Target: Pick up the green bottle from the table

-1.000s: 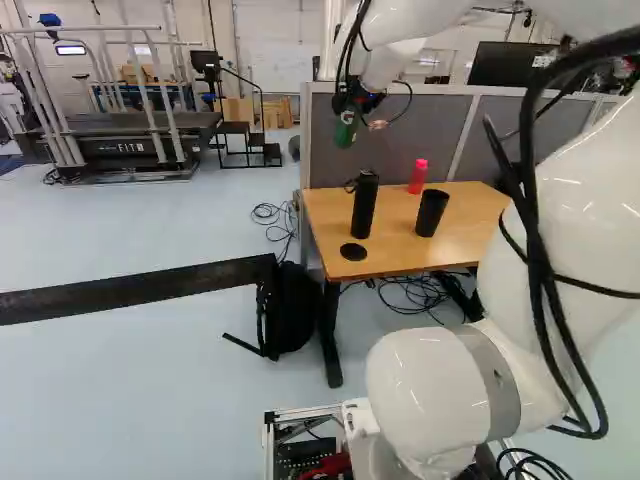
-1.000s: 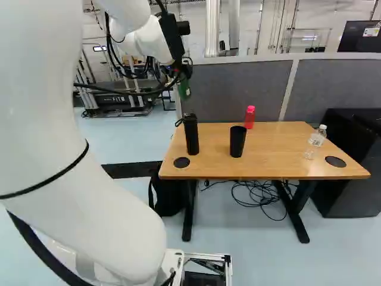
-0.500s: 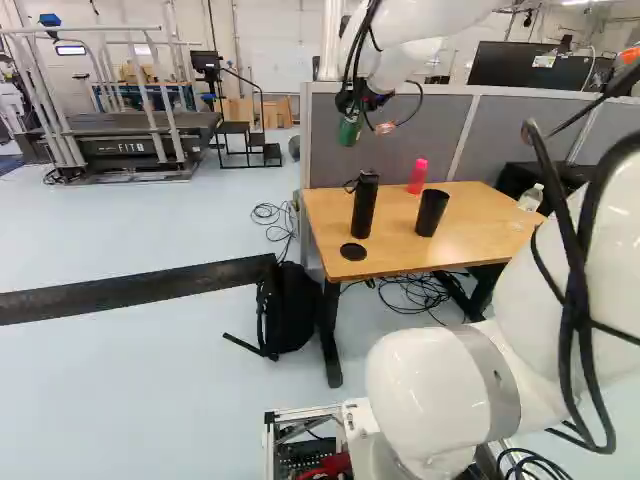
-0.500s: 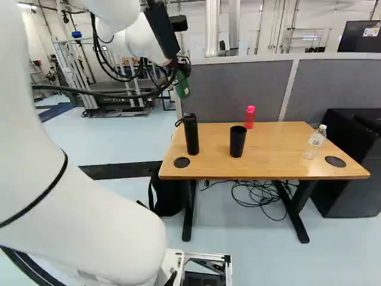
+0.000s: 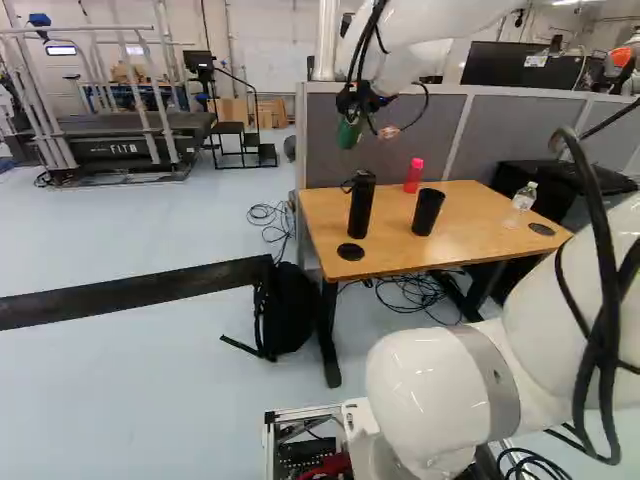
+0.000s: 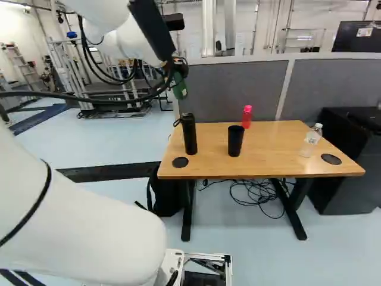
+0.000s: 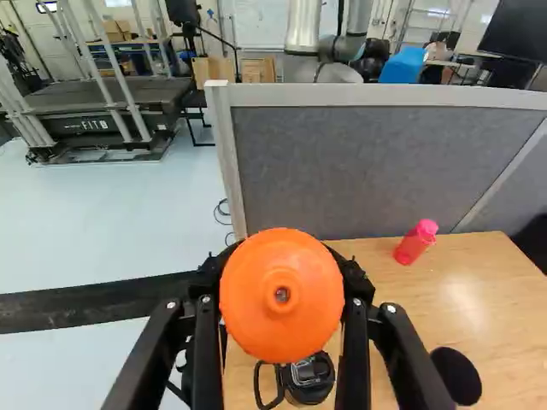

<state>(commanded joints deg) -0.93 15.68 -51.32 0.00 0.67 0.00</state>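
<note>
Where the arm reaches out beyond its base, the gripper (image 5: 354, 113) is closed on the green bottle (image 5: 348, 134), one finger to either side. Bottle is held off the table (image 6: 277, 146); both base views show it above the level of the black flask, against or beside the end of the grey partition (image 6: 232, 89). Slight tilt of the bottle noted in the right base view. Wrist view: its round orange cap (image 7: 282, 295) sits between the fingers and faces the camera; most of the green body is hidden there. The top of the black flask (image 6: 189, 134) appears just beyond the cap and partly behind it. On the table: flask upright, with a loop at its lid; black cup (image 6: 236, 141), upright, to the right of the flask in both base views; red bottle (image 6: 247, 117) behind the cup, nearer the partition; clear bottle (image 6: 311, 140) with a pale label, well apart toward the right end. One black disc (image 6: 180, 162) lies in the tabletop near the flask, a second disc (image 6: 331, 159) near the clear bottle. On the floor: black backpack (image 5: 288, 315) beside a table leg, loose cables (image 6: 260, 193) beneath the tabletop.
</note>
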